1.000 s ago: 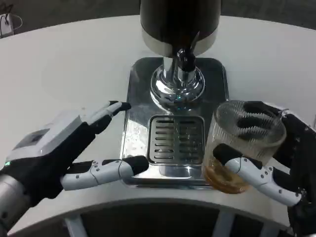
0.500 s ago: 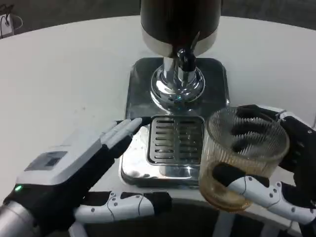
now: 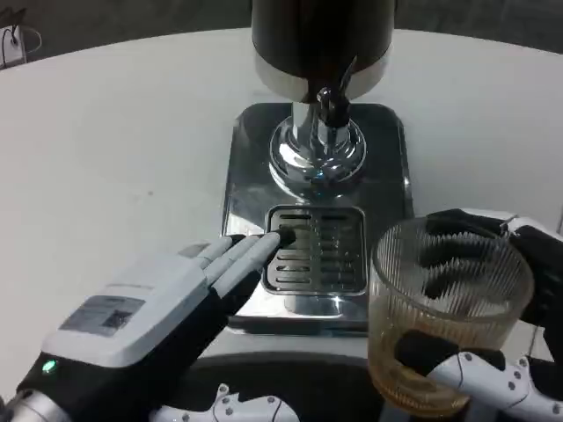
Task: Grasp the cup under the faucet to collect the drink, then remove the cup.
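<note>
White round table (image 3: 114, 141): carries dispenser and drip tray. Dark cylindrical drink dispenser w/ chrome pedestal (image 3: 318, 53): far-centre of table; black-handled faucet (image 3: 331, 105) at its front. Mirror-finish steel drip tray w/ slotted grate (image 3: 317, 251): centre, reaching toward near edge. Left hand (image 3: 167, 308): near edge, left of centre; fingers straight, close together, holding nothing, tips at grate's left side, contact unclear. Right hand (image 3: 493, 352): near-right edge, fingers wrapped round ribbed clear glass cup (image 3: 444, 316). Cup: upright, amber drink at bottom, off the grate, right of tray's near-right corner.
</note>
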Available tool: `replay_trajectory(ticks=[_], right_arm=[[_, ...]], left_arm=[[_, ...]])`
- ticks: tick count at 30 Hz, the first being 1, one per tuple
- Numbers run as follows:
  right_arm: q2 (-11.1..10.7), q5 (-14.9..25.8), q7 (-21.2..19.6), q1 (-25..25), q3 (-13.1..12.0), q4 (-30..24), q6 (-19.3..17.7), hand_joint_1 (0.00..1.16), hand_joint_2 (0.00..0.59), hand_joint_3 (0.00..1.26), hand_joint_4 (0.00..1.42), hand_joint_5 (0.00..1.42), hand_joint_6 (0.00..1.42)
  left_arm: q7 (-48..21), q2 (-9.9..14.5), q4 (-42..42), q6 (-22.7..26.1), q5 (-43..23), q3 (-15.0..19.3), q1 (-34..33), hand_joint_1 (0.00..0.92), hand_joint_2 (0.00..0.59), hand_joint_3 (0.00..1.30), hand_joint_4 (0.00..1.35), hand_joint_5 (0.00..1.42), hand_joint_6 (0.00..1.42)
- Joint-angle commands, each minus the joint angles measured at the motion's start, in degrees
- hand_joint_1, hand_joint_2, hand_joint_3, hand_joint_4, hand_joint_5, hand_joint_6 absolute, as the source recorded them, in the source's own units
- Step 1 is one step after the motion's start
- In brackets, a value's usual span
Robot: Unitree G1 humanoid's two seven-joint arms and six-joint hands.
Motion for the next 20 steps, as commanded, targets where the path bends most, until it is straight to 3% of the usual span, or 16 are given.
replay_trajectory(ticks=[1,20], right_arm=[[-0.63,1.96,1.0,0.57,-0.71,-2.02,-2.52,0.95,0.193,0.99,1.19,1.34,1.42],[-1.16,2.11,1.65,0.85,-1.01,-2.51,-2.26,0.95,0.193,1.0,1.19,1.35,1.42]], left_arm=[[-1.37,-0.4,-1.3,0.21,1.17,-0.16,0.98,0.0,0.064,0.0,0.0,0.0,0.01],[-3.04,-1.21,-1.34,-0.02,0.22,1.96,1.8,0.0,0.064,0.0,0.0,0.0,0.0]])
